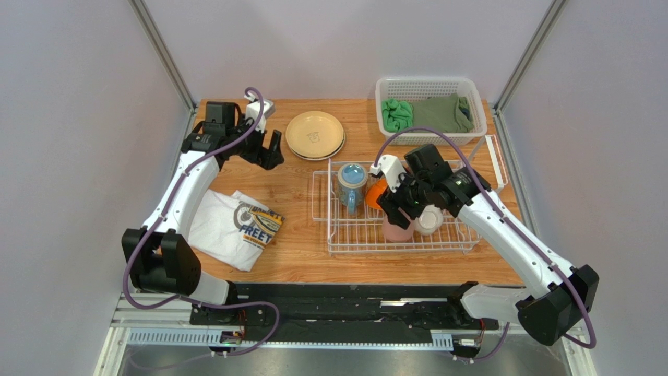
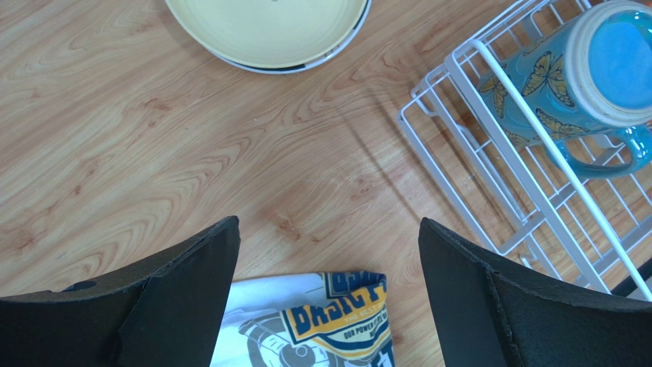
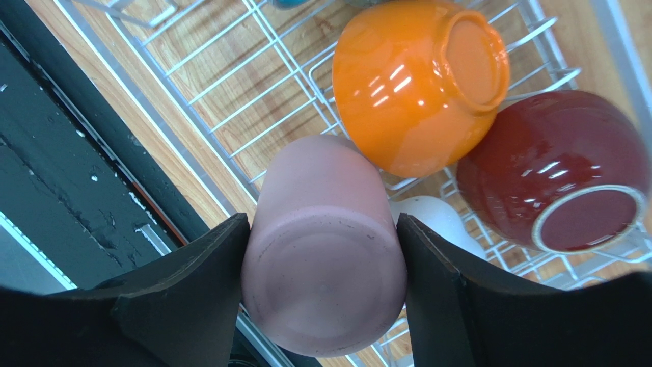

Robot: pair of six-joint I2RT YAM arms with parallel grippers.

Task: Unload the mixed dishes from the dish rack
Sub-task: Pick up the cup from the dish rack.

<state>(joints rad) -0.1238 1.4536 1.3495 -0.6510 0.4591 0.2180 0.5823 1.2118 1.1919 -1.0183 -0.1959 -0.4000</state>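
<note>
The white wire dish rack [image 1: 345, 229] sits right of centre on the table. My right gripper [image 3: 323, 225] is shut on the upside-down pink cup [image 3: 325, 245], one pad pressed against each side; the cup [image 1: 397, 229] stands at the rack's front. Beside it lie the orange bowl [image 3: 413, 84], the dark red bowl [image 3: 555, 168] and a small white bowl [image 3: 438, 218]. The light-blue mug [image 1: 352, 182] rests in the rack's left end. Tan plates [image 1: 314, 134] are stacked on the table behind the rack. My left gripper [image 2: 327, 223] hangs open over bare wood, left of the plates.
A printed white T-shirt [image 1: 235, 227] lies folded at the front left, its corner in front of my left gripper. At the back right stands a white perforated basket [image 1: 427, 81] holding green cloths [image 1: 397, 114]. The black rail runs just past the rack's front edge.
</note>
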